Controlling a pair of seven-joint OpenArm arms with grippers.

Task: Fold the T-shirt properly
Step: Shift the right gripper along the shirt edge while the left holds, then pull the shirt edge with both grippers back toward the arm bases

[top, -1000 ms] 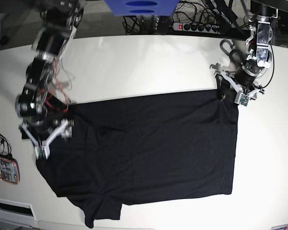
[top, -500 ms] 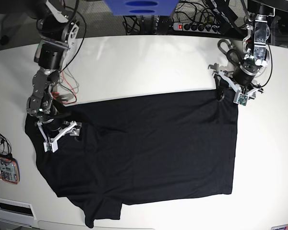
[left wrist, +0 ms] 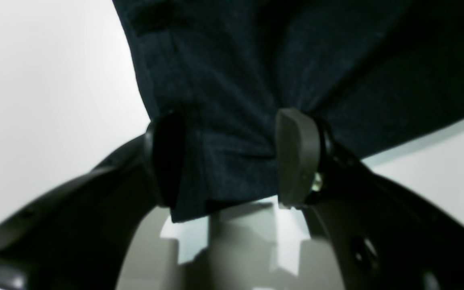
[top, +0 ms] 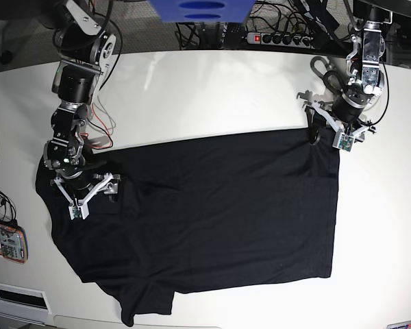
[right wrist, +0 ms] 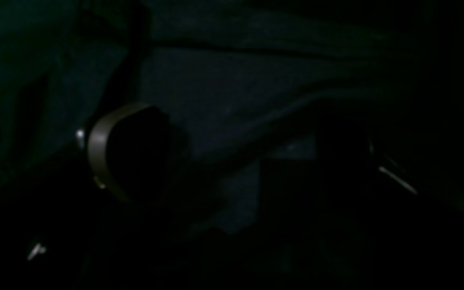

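Black cloth filled the upper part of the left wrist view: the T-shirt hung down from twelve o'clock and its bunched corner sat between the two fingers of the left gripper, which stood part open over the fabric, pale table showing at nine and three o'clock.

The right wrist view was very dark. The right gripper had its jaws spread wide, one curved finger faintly lit at nine o'clock, the other barely visible at three, with dark shirt folds beneath and between them. Whether any cloth was caught could not be told.

In the base view the T-shirt lay spread flat across the white table, covering the centre and reaching toward seven o'clock. The left gripper stood part open over the shirt's corner at two o'clock. The right gripper rested jaws apart on the shirt's edge at nine o'clock. A power strip lay beyond the table at twelve o'clock.
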